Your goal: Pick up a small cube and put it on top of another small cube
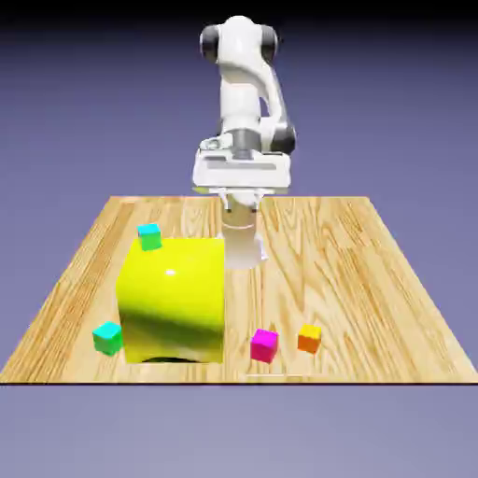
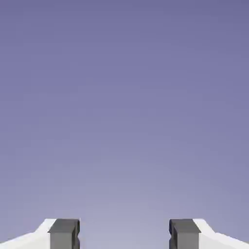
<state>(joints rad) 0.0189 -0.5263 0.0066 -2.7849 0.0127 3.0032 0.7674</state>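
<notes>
The tool (image 2: 124,234) has its grey fingertips spread wide, with plain blue-violet backdrop (image 2: 124,107) filling the hand view, while only the exterior view shows the pale-grained wooden counter (image 1: 345,271) and its cubes. Well apart from the tool, the small matte orange cube (image 1: 309,339) lies near the counter's front edge, toward its right front corner, just beside the small magenta cube (image 1: 264,345). Farther left stands a big glossy yellow block with a curved, shaded front (image 1: 173,299), between the magenta cube and a small teal-green cube (image 1: 107,338).
</notes>
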